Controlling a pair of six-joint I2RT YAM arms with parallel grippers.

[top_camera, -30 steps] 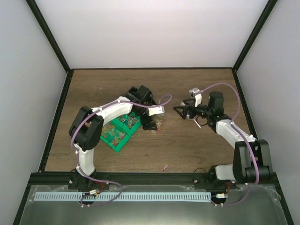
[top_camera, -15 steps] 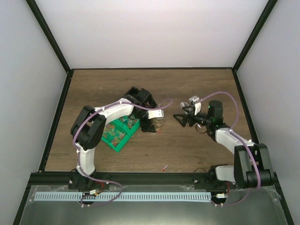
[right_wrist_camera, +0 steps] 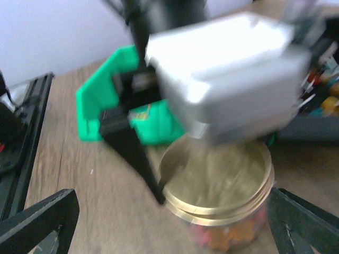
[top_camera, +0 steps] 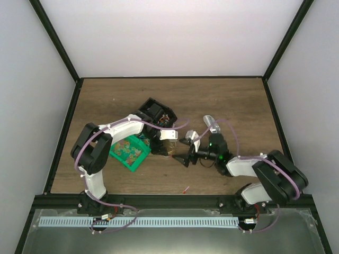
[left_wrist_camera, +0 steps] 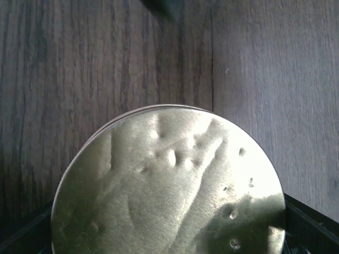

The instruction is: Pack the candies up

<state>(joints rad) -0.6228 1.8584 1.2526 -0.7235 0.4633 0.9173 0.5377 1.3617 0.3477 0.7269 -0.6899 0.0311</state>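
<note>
Candies (right_wrist_camera: 229, 238) are in the jar (right_wrist_camera: 197, 228) under the gold lid (left_wrist_camera: 169, 185), mid-surface (top_camera: 222, 100). More lie in the green tray (top_camera: 117, 159) just left of it. Left gripper (top_camera: 165, 148) fingers straddle the lid; can't tell if they're clamped. Right gripper (top_camera: 184, 151) has swung in from the far right and now sits just right of the jar, fingers released. Looks like a brace-and-cap step, so packing is probably near done.

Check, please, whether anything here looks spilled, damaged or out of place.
A small red piece, possibly a stray candy, lies alone near the front edge of the table, away from the green tray. The gold lid shows several small dents.
</note>
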